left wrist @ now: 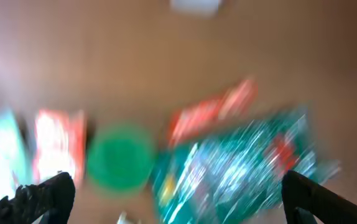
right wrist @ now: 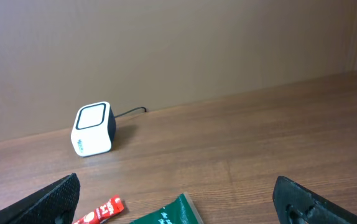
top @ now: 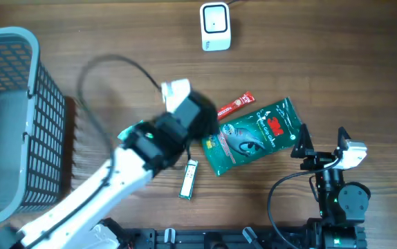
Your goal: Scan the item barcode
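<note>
A brown wood-grain table (top: 323,62) carries everything. A white barcode scanner (top: 215,26) sits at the far edge, near the middle, its cable trailing off behind. A grey mesh basket (top: 46,138) stands at the left. Right of centre lies a green 3M pouch (top: 257,135), with a red sachet (top: 236,104) just beyond its far-left corner. A small green-and-white stick packet (top: 189,180) lies nearer, left of the pouch.

- Overhead view: soft, even light falls across the wooden table (top: 337,55) and shadows are faint; the left arm (top: 136,159) is smeared by motion blur.
- Left wrist view: heavily blurred throughout, with streaky white glare on the green packet (left wrist: 241,168).
- Right wrist view: sharp and evenly lit, with the scanner (right wrist: 92,129) crisp near the table's far edge.
</note>
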You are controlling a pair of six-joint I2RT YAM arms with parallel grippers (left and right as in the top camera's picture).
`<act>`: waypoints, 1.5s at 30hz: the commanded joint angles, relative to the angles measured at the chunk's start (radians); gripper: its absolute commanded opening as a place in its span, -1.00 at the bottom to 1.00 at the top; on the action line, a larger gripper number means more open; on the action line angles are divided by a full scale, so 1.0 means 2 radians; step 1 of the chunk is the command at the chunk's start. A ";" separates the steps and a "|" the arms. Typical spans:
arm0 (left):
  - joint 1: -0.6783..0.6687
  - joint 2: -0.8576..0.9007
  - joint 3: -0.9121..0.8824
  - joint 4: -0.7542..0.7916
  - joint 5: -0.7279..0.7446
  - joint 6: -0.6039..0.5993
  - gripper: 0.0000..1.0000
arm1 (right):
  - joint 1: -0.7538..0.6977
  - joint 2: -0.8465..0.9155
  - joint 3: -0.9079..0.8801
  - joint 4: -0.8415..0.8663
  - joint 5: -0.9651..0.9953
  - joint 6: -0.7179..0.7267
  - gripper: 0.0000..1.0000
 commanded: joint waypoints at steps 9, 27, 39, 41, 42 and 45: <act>0.137 -0.038 0.328 0.086 -0.155 0.277 1.00 | 0.002 -0.003 -0.001 0.001 -0.004 0.003 0.99; 0.159 -0.220 0.275 0.108 -0.191 0.346 1.00 | 0.002 -0.003 -0.001 0.001 -0.004 0.003 1.00; 0.235 -0.430 0.155 0.170 -0.125 0.322 1.00 | 0.002 -0.003 -0.001 0.001 -0.004 0.003 1.00; 0.267 -0.452 0.155 0.166 -0.112 0.288 1.00 | 0.002 -0.003 -0.001 0.001 -0.004 0.003 1.00; 0.285 -0.467 0.155 0.161 -0.089 0.275 1.00 | 0.002 -0.003 -0.001 0.001 -0.004 0.003 0.99; 0.321 -0.504 0.155 0.145 -0.008 0.263 1.00 | 0.002 -0.003 -0.001 0.001 -0.004 0.003 0.99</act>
